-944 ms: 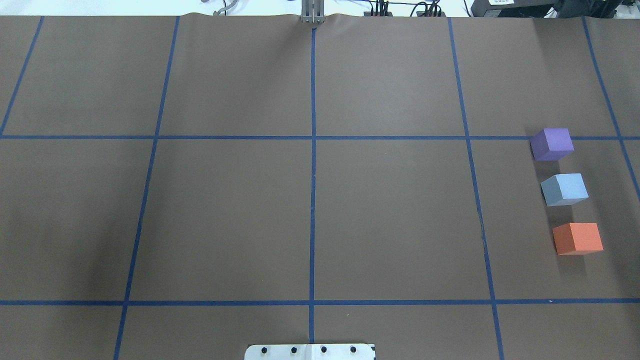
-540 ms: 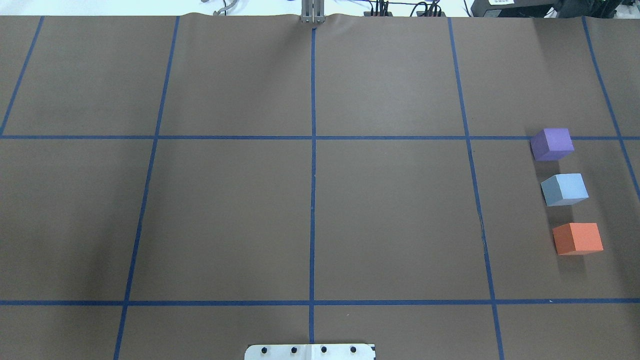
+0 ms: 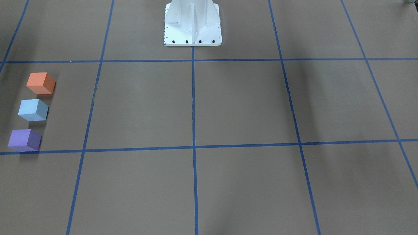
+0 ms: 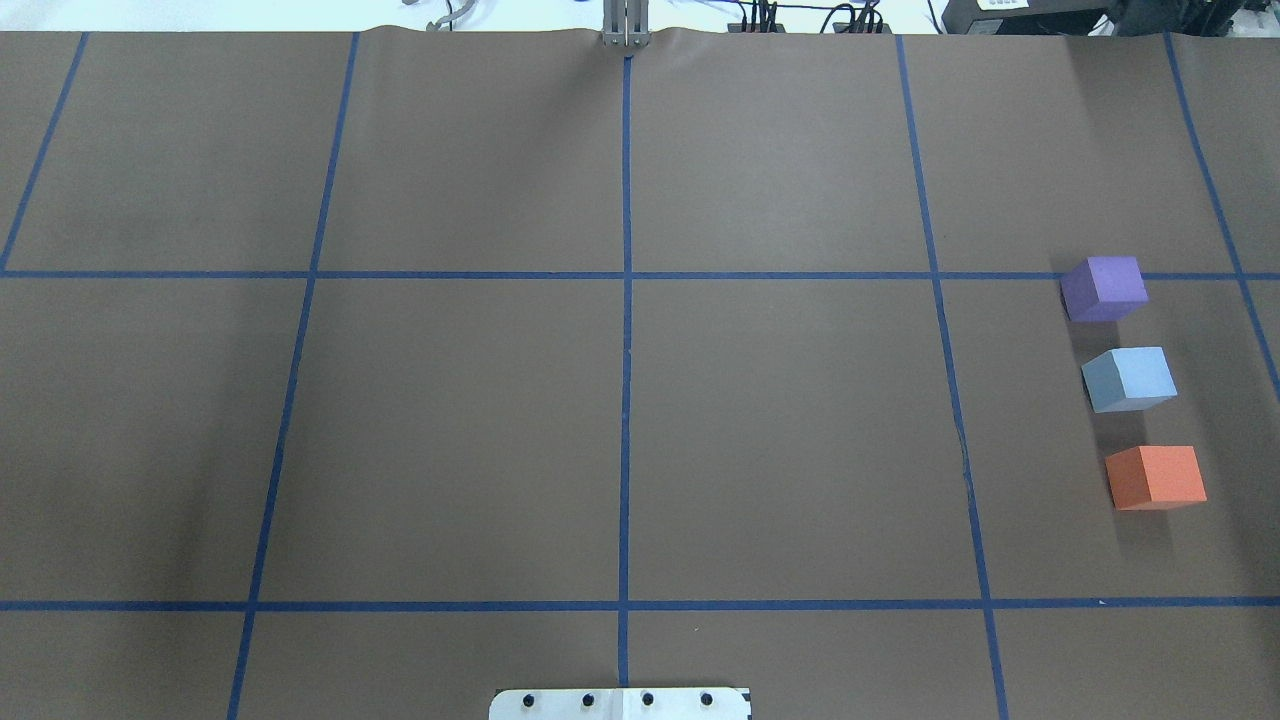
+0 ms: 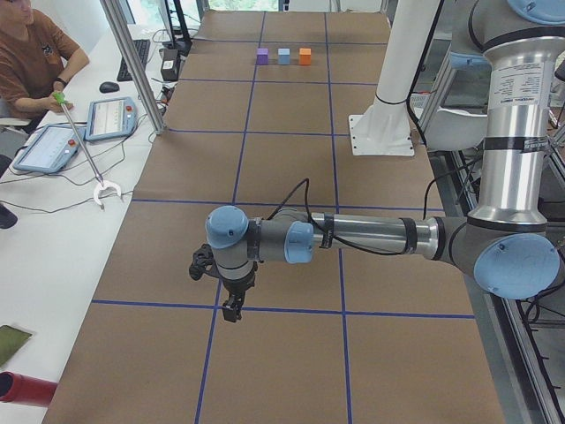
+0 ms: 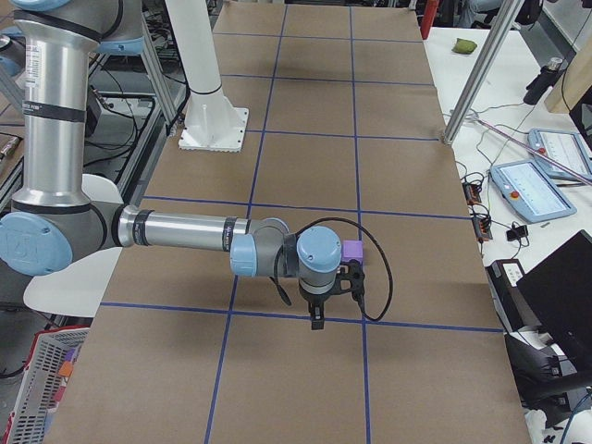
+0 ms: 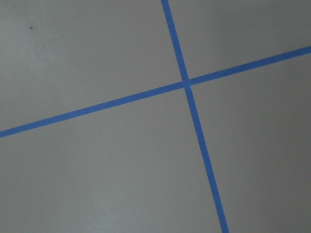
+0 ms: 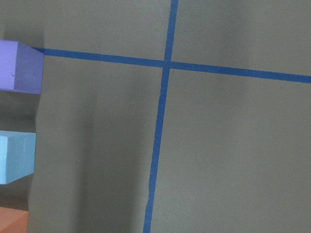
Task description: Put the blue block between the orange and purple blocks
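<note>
Three foam blocks stand in a row on the brown table at my right side. The light blue block (image 4: pixel 1130 378) sits between the purple block (image 4: pixel 1103 288) and the orange block (image 4: pixel 1156 477), with small gaps. They also show in the front view: orange (image 3: pixel 40 83), blue (image 3: pixel 32 109), purple (image 3: pixel 24 140). The right wrist view shows them at its left edge, purple (image 8: pixel 17 65) and blue (image 8: pixel 14 155). My right gripper (image 6: pixel 317 319) hangs above the table near the purple block (image 6: pixel 352 251); I cannot tell its state. My left gripper (image 5: pixel 231 311) hangs over a tape crossing far from the blocks; I cannot tell its state.
Blue tape lines divide the brown table into squares. The white robot base plate (image 3: pixel 192 23) stands at the robot's edge. An operator (image 5: pixel 31 53) with a grabber stick sits beside the table, with tablets (image 5: pixel 110 117) on the white bench.
</note>
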